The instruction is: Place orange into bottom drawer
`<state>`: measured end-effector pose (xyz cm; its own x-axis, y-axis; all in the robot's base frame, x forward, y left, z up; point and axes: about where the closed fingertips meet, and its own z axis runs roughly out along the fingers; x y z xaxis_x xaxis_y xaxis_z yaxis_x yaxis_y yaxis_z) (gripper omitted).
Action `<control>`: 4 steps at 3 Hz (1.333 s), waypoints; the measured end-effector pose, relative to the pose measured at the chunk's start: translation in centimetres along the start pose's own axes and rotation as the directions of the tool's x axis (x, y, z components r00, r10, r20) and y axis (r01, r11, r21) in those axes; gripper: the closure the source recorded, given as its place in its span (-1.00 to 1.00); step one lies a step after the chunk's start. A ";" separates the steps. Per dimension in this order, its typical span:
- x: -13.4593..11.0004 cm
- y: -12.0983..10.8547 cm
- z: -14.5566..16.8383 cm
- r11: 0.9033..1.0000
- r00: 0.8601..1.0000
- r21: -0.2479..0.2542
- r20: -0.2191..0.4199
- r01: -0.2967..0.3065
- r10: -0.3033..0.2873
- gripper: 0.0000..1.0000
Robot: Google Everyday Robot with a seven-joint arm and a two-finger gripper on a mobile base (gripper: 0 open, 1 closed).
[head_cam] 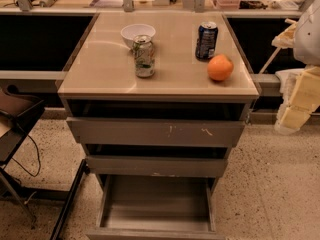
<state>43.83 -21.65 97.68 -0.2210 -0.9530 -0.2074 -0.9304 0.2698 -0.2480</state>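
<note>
Orange (pixel 220 67) on the cabinet top (pixel 100 69), right of centre, beside a blue can (pixel 206 40), bottom drawer (pixel 155 199) pulled out at lower centre, front cut off by the frame, gripper (pixel 300 101) at right edge, partly out of view, open

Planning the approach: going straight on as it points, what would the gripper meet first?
Probably the floor: the gripper, at the right edge beside the cabinet, seems angled downward, missing the orange. Depth unclear.
</note>
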 end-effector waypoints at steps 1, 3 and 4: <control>-0.1 -0.3 0.0 1.000 1.000 0.008 0.003 0.001 -0.001 -1.00; -1.0 -5.4 3.9 1.000 0.993 -0.012 0.113 -0.025 0.026 -1.00; -1.3 -8.0 5.9 0.999 0.987 -0.027 0.156 -0.040 0.044 -1.00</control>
<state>53.34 -21.71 94.33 -0.2131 -0.9069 -0.3634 -0.9285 0.3037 -0.2134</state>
